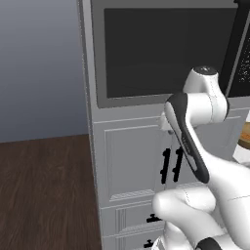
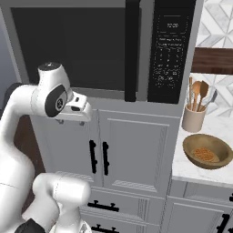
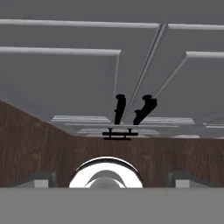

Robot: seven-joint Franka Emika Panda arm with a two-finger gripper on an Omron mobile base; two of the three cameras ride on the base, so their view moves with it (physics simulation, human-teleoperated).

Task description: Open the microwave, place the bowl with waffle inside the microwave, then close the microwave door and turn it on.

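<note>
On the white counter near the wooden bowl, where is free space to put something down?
On the counter, the bare patches lie in front of the bowl with waffle, toward the counter's front edge, and right of the utensil crock. It is crowded between crock and bowl, which stand close together.

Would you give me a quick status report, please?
Gripper open, empty, facing cabinet doors. Microwave door shut. Bowl with waffle on counter. Nothing in the way.

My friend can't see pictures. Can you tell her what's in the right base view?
A wide grey-framed microwave door with a long black bar handle is shut, beside a black keypad panel. The white robot arm reaches below it, towards white cabinet doors. A small brown wooden bowl with waffle sits on the counter.
</note>
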